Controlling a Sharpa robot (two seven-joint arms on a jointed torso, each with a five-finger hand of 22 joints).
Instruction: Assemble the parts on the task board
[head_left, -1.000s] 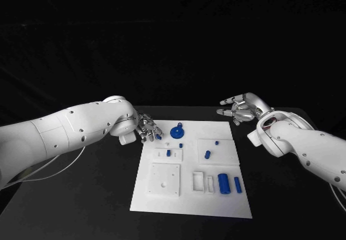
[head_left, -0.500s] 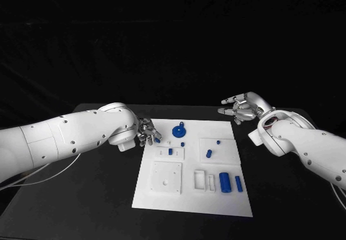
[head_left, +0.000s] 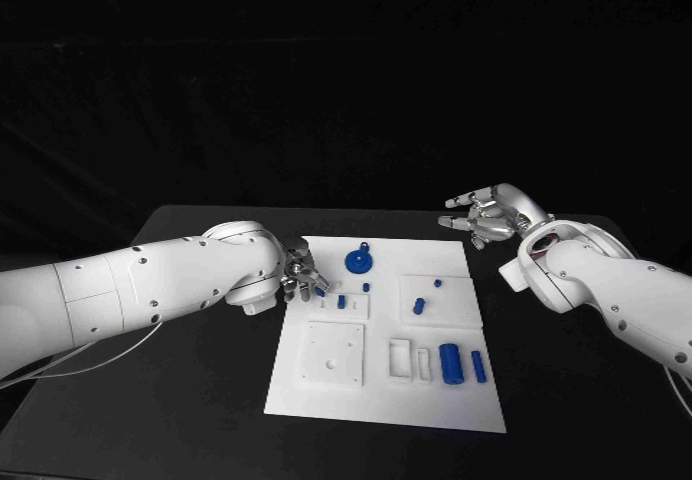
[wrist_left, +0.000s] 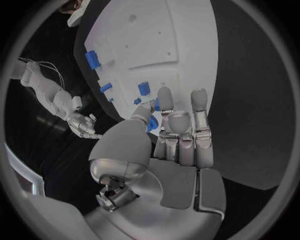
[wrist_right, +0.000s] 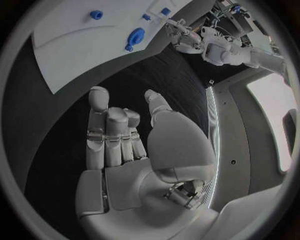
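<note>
Shifted inward onto board (head_left: 433, 400) left edge: left hand (head_left: 299, 274), fingertips hiding small blue part (wrist_left: 152, 123), grip unclear. Right hand (head_left: 486, 217) upper right, off-board, curled, empty.

Dim, dark surroundings; the white task board (head_left: 387, 400) is brightly lit, wrist views bend edges.

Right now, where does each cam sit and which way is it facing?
Head view: on the robot's head, looking down at the task board on the black table; both white arms, left hand and right hand show.
Left wrist view: behind the left hand, facing the board; its palm and fingers rise mid-circle.
Right wrist view: behind the right hand, facing the table beside the board; open palm shows.
Shared: all three show the board; each wrist view also catches the other hand.
</note>
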